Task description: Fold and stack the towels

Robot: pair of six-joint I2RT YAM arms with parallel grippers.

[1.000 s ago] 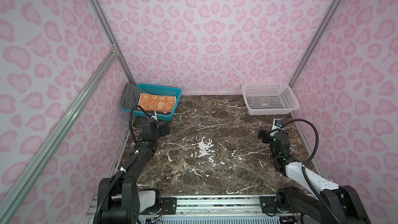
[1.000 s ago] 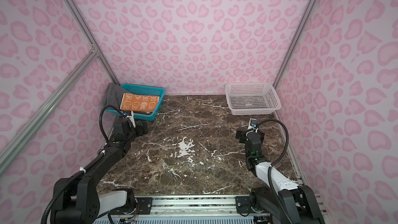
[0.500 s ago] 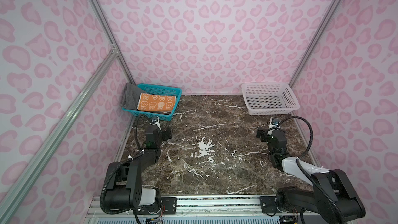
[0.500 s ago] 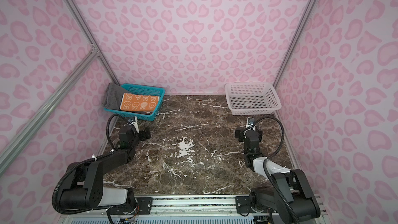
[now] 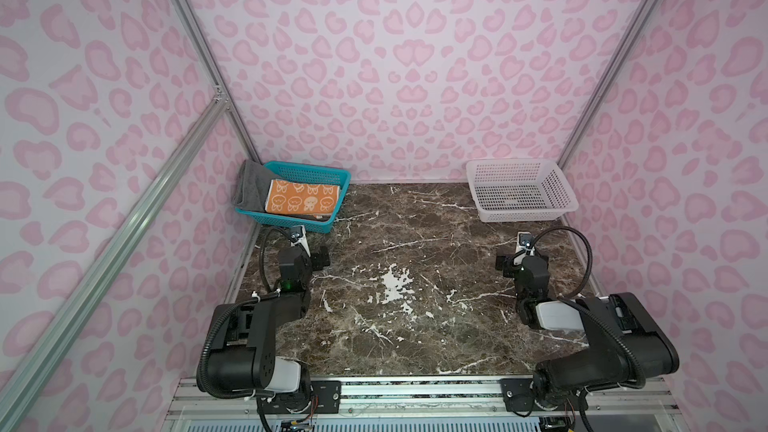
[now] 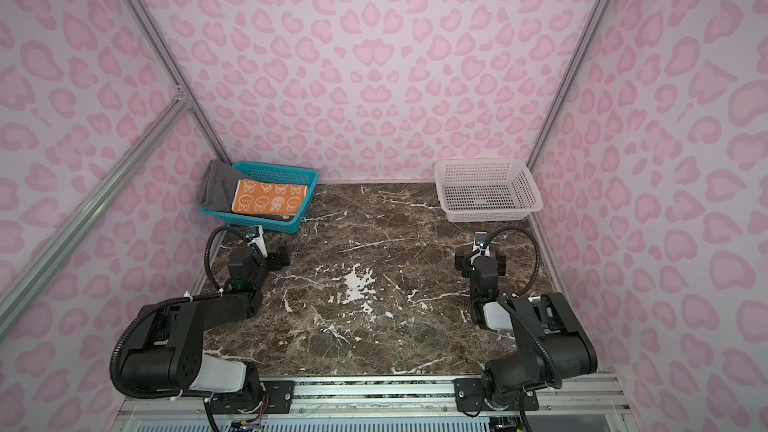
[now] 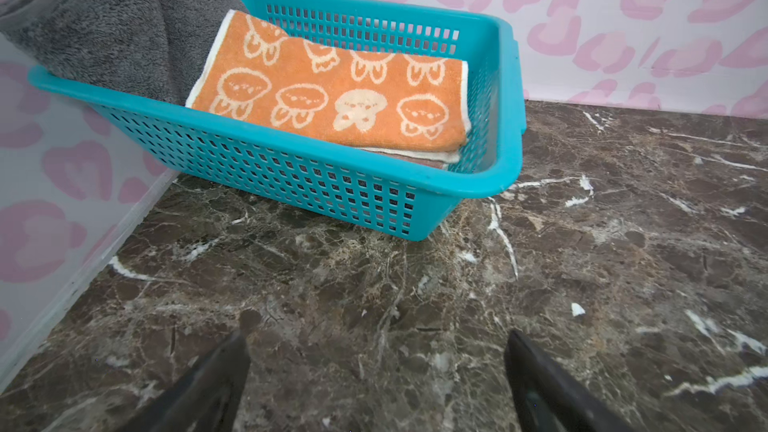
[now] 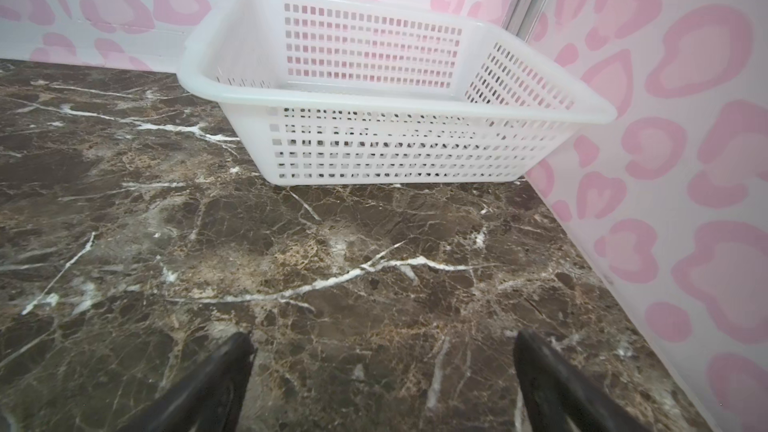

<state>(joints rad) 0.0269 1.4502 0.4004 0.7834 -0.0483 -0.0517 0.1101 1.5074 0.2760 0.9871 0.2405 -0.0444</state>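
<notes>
An orange towel with white cartoon faces lies folded on top inside the teal basket at the back left. A dark grey towel hangs over the basket's left rim. The edge of another folded cloth shows under the orange one. My left gripper is open and empty, low over the table just in front of the basket. My right gripper is open and empty at the right.
A white mesh basket stands at the back right, ahead of the right gripper, with nothing seen in it. Pink patterned walls close in the dark marble table on three sides. A metal rail runs along the front.
Both arms have come down a little. The grippers have stayed open and nearly in place. The towels have not moved.
</notes>
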